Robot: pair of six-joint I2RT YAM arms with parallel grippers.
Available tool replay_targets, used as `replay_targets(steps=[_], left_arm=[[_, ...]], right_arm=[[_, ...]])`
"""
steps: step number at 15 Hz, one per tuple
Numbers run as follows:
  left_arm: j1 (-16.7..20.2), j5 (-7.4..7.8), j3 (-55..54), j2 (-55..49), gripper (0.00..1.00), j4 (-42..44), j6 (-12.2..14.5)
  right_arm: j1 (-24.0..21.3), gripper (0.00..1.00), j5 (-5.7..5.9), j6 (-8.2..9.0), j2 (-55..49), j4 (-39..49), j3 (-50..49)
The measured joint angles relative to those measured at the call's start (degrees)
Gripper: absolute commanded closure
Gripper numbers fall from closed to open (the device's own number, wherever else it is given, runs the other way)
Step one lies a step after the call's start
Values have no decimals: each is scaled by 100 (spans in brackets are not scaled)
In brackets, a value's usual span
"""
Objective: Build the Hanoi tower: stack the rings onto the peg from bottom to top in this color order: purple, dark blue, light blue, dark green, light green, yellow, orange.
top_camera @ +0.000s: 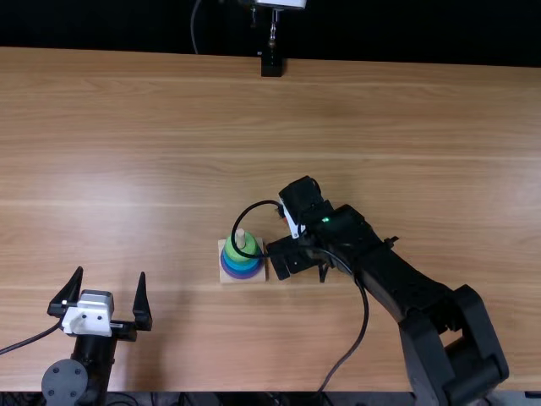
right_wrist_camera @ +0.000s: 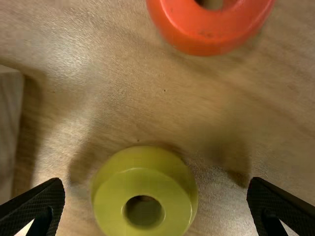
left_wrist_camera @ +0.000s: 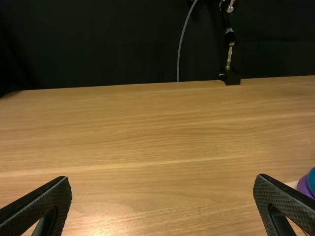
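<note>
One yellow ring (right_wrist_camera: 142, 183) lies near one orange ring (right_wrist_camera: 206, 37).

This looks like a robotics lab. Two black jointed arms, the left arm (top_camera: 78, 370) behind the left tool (top_camera: 112, 277) and the right arm (top_camera: 414, 279) behind the right tool (top_camera: 292, 256), reach over a wooden bench (top_camera: 127, 169). A loose cable (top_camera: 364, 317) trails along the right arm, back from its tool. Beyond both tools, past the bench, is a plain black backdrop (top_camera: 101, 25); a metal stand (top_camera: 271, 64) with a black foot is at the far edge, ahead of the right tool.
</note>
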Motion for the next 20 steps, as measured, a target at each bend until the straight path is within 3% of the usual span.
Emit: replay_targets(steps=[2,3,4,6,7,20], left_arm=[[0,0,0,0,0,-2,0],[-2,2,0,-2,0,-2,0],[0,0,0,-2,0,0,2],[-2,-2,0,-2,0,-2,0],[-2,2,0,0,0,2,0],[0,2,0,0,0,-2,0]], right_arm=[[0,0,-2,0,2,4,0],[2,12,-4,0,2,4,0],[0,53,-2,2,2,0,0],[0,96,-4,0,2,7,-7],[0,100,-4,0,4,7,-13],[0,100,-7,9,2,-46,332]])
